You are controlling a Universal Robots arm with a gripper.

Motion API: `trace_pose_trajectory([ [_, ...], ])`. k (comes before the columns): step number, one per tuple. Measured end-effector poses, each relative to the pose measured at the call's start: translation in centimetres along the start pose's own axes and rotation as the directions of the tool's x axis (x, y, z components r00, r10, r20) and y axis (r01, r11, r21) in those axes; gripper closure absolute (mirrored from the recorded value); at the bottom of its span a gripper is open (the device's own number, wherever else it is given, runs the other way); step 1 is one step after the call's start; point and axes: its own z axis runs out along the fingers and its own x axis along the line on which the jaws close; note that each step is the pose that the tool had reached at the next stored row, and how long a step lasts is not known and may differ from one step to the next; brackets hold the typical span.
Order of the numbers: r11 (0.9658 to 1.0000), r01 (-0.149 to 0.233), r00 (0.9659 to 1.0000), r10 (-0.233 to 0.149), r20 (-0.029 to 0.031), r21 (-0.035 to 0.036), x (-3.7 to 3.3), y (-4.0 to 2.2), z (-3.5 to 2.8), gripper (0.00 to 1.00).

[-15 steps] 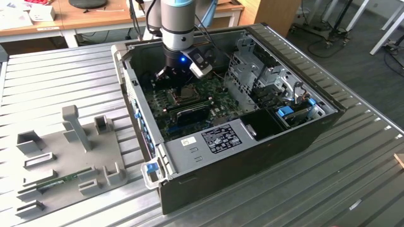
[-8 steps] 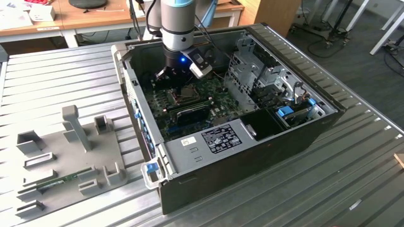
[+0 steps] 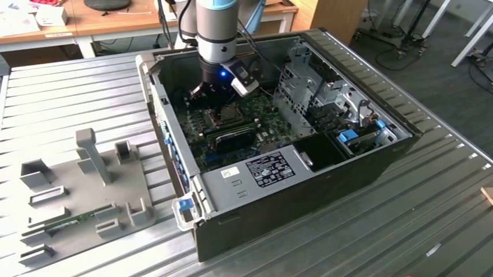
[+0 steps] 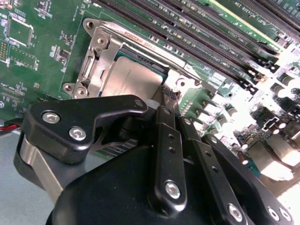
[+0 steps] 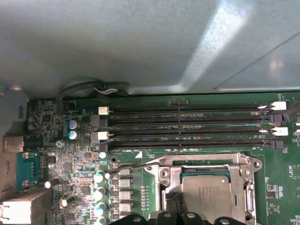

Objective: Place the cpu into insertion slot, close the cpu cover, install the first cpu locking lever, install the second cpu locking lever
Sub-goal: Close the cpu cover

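Even room light, case (image 3: 231, 202) shadowed inside, glare — blown white — on motherboard (image 4: 42, 79) (second wrist view).

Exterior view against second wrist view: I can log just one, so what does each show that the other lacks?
Exterior view: the whole open computer case on a ribbed metal table, a grey fixture tray at the exterior view's left, and the arm reaching into the case. Second wrist view: the cpu framed by the cpu cover, with the gripper close to it. Both: the green motherboard and the insertion slot.

Vertical arm (image 3: 213, 23), gripper (image 3: 209, 99) pointing straight down
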Motion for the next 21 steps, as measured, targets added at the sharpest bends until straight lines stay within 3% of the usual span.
trace_pose_trajectory([
  [21, 1.0000, 0.000, 1.0000, 0.000, 0.0007, 0.0002, 0.35, -0.03, 0.06, 0.89],
])
